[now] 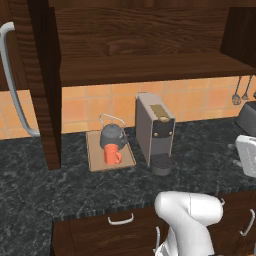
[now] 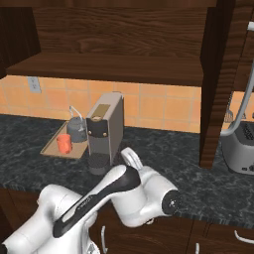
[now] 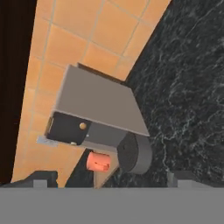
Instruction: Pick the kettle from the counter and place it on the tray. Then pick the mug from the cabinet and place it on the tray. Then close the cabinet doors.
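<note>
Gripper [image 3: 112, 177] first: my fingers are spread as wide as they go and carry nothing, the two tips showing far apart in the hand view, hanging over the counter [image 1: 60, 175] with the coffee machine [image 3: 98, 111] ahead of them. In the right base view the arm is folded low over the counter's front edge, well short of anything I would grab.

Moving back across the counter, the tray [image 1: 95, 155] lies toward the rear edge near the tiled wall, just left of the coffee machine. The mug [image 1: 112, 154] stands on its front half and the kettle [image 1: 112, 135] right behind it on the rear half, the two close together or touching; I cannot tell which. So I judge both placements done.

Farther up and back, the cabinet [image 1: 145, 45] is open, its wooden shelf bare where I can see it. The left cabinet door [image 1: 42, 85] swings out toward me, and the right door [image 2: 218, 84] does too, each with its curved silver handle [image 1: 12, 80]. Closing both is what remains.
</note>
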You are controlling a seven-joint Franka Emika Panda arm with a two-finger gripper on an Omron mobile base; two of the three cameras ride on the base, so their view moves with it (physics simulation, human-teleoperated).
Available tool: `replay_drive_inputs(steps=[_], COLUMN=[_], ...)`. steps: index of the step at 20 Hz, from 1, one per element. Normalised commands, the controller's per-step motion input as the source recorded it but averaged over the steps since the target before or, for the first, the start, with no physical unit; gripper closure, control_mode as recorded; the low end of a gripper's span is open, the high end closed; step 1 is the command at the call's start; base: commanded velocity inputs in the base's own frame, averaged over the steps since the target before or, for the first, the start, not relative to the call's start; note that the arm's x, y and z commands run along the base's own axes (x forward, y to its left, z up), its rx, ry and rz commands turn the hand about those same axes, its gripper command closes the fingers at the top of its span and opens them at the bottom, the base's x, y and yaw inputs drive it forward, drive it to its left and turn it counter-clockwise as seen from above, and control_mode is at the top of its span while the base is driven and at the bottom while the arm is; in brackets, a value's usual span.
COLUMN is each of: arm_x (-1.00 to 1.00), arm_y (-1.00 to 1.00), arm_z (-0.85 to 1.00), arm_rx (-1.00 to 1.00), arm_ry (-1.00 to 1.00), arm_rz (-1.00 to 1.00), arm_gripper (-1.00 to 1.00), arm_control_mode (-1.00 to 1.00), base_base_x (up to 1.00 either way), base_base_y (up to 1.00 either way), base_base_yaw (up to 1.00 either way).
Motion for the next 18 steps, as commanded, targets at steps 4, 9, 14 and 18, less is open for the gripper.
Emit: replay_drive_inputs(steps=[4,9,14,18], arm_x=[-0.24,-0.17,-0.01,-0.02], arm_y=[-0.67,-0.56,-0.45,-0.2], arm_z=[0.16,0.32,0.34,0.05], arm_rx=[0.31,0.44,0.34,0.05], arm_ry=[-0.23,-0.42,-0.38,-0.04], arm_rz=[-0.02,-0.06,-0.08,-0.03], arm_gripper=[-1.0,-1.0,-1.0,-1.0], arm_control_mode=[-1.0,-1.0,-1.0,-1.0], base_base_x=[0.0,0.0,0.0,0.0], base_base_y=[0.0,0.0,0.0,0.0], base_base_yaw=[0.0,0.0,0.0,0.0])
